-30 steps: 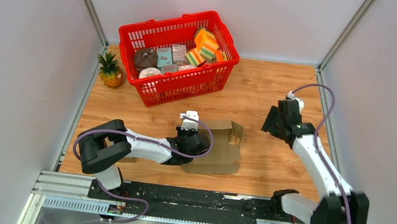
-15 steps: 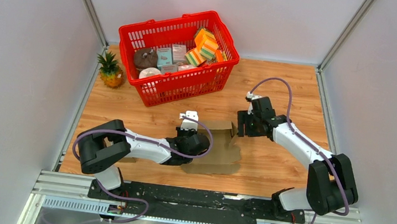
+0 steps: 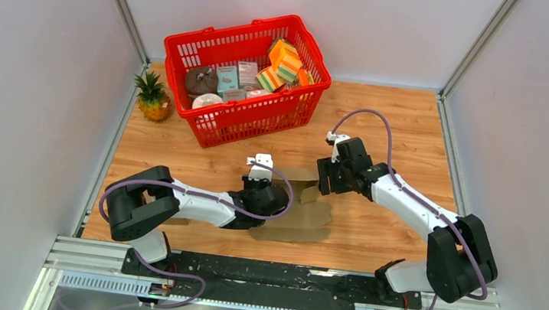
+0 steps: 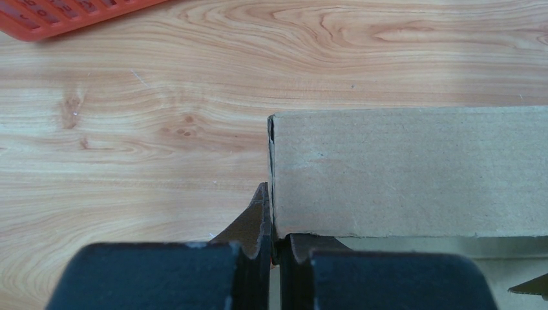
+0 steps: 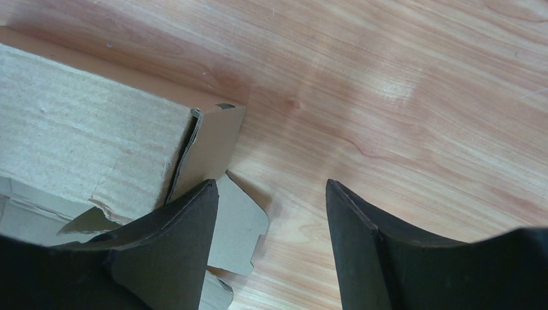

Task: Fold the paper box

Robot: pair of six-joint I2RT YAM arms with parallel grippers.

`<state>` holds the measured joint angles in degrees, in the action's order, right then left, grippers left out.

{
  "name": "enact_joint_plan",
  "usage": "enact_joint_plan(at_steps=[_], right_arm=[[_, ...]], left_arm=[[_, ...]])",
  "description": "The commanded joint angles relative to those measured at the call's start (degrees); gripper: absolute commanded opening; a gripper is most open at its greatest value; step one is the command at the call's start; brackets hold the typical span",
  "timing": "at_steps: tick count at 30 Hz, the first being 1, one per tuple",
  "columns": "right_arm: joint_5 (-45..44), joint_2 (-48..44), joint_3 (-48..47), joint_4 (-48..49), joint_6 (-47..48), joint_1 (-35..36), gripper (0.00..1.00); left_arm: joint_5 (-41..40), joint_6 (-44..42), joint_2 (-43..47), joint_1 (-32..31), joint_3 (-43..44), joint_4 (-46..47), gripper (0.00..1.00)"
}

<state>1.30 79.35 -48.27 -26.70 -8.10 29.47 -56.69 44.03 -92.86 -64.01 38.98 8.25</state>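
On the wooden table [image 3: 398, 122], my left gripper [image 4: 276, 245] clenches 1 upright wall of the paper box [image 4: 400, 171], which lies partly unfolded near the red basket [image 3: 208, 131]. My right gripper [image 5: 271, 194] hangs unclenched, fingers spread beside its end flap.

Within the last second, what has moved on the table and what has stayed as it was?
The right gripper swung in from the right side; open, it is now at the right end of the cardboard box, gripping nothing. The left gripper stays shut on the box's left end. The box's right end flap was pushed inward; the red basket and pineapple did not move.
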Motion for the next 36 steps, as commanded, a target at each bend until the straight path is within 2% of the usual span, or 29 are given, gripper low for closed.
enact_joint_plan(at_steps=[1, 7, 12, 18, 22, 24, 28, 30, 36], right_arm=[[0.72, -3.5, 1.68, 2.53, -2.53, 1.11, 0.65], [1.51, -8.59, 7.39, 7.18, -5.17, 1.29, 0.66], [2.22, -11.06, 8.37, 10.51, -5.79, 1.64, 0.66], [0.37, -9.48, 9.6, 18.07, -4.12, 2.34, 0.66], [-1.21, -8.69, 11.18, 23.7, -3.5, 5.32, 0.65], [-6.3, -8.51, 11.97, 26.16, -3.5, 6.29, 0.64], [-10.78, -7.2, 14.25, 30.91, -6.57, 7.44, 0.48], [-12.99, -6.14, 15.83, 35.37, -8.06, 7.96, 0.44], [-24.13, -2.64, 19.18, 44.16, -10.44, 13.76, 0.44]], left_arm=[[1.49, -0.09, 1.28, -0.24, -0.49, 0.71, 0.0], [1.58, -0.17, 1.19, -0.24, -0.49, 0.89, 0.0], [1.67, -0.26, 1.19, -0.24, -0.49, 0.89, 0.0], [1.67, -0.17, 1.1, -0.24, -0.4, 0.8, 0.0], [1.75, -0.26, 1.28, -0.15, -0.49, 0.8, 0.0], [1.58, -0.17, 1.28, -0.24, -0.57, 0.8, 0.0], [1.58, -0.26, 1.28, -0.24, -0.49, 0.89, 0.0], [1.58, -0.17, 1.19, -0.24, -0.57, 0.89, 0.0], [1.49, 0.0, 1.54, -0.15, -1.01, 1.5, 0.0]])
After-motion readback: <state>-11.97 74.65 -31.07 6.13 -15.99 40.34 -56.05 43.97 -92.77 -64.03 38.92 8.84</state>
